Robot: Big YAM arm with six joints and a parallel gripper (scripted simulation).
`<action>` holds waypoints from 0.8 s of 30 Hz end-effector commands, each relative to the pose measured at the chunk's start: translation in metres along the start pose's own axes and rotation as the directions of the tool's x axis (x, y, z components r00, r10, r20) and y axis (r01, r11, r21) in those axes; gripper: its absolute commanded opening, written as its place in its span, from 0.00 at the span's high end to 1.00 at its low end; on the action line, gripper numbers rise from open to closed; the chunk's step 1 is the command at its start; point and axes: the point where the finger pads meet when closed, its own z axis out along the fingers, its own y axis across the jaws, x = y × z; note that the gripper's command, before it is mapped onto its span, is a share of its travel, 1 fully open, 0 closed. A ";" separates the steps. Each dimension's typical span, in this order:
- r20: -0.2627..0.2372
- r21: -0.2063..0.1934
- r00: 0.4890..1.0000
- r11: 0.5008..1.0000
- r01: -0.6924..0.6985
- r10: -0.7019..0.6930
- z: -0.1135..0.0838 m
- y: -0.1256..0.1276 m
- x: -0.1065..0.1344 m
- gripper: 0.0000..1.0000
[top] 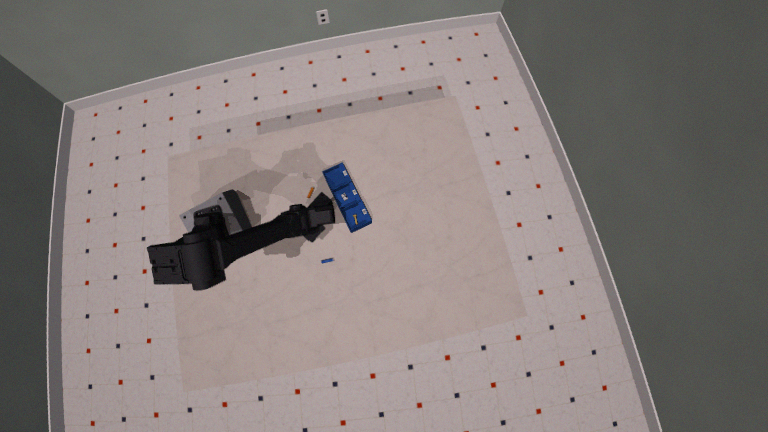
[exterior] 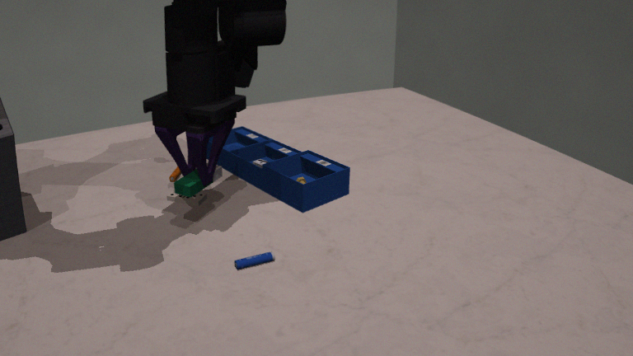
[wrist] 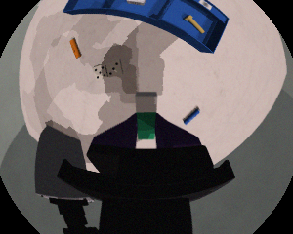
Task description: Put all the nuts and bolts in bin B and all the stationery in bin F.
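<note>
My gripper (exterior: 201, 180) (wrist: 146, 117) is shut on a green block with a grey end, like an eraser (exterior: 187, 185) (wrist: 146, 122). It holds the block above the table, in front of the joined blue bins (exterior: 326, 189) (wrist: 218, 41). A yellow bolt (top: 355, 219) (exterior: 301, 180) (wrist: 195, 24) lies in the bin at the near end. A white piece with dark marks (top: 344, 196) (exterior: 260, 162) shows at the middle bin; I cannot tell what it is. The far bin (top: 336, 173) shows nothing inside. The bin letters are too small to read.
An orange cylinder (top: 310, 192) (exterior: 174, 175) (wrist: 75, 48) lies left of the bins. A pale piece with black dots (exterior: 175, 198) (wrist: 108, 72) lies close to it, below the held block. A blue cylinder like a battery (top: 327, 260) (exterior: 254, 259) (wrist: 191, 115) lies at the near side.
</note>
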 end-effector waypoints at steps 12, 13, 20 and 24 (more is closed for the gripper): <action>0.017 0.014 1.000 1.000 -0.006 0.006 -0.004 -0.009 -0.009 0.82; 0.017 0.014 1.000 1.000 -0.006 0.006 -0.004 -0.009 -0.009 0.82; 0.017 0.014 1.000 1.000 -0.006 0.006 -0.004 -0.009 -0.009 0.82; 0.017 0.014 1.000 1.000 -0.006 0.006 -0.004 -0.009 -0.009 0.82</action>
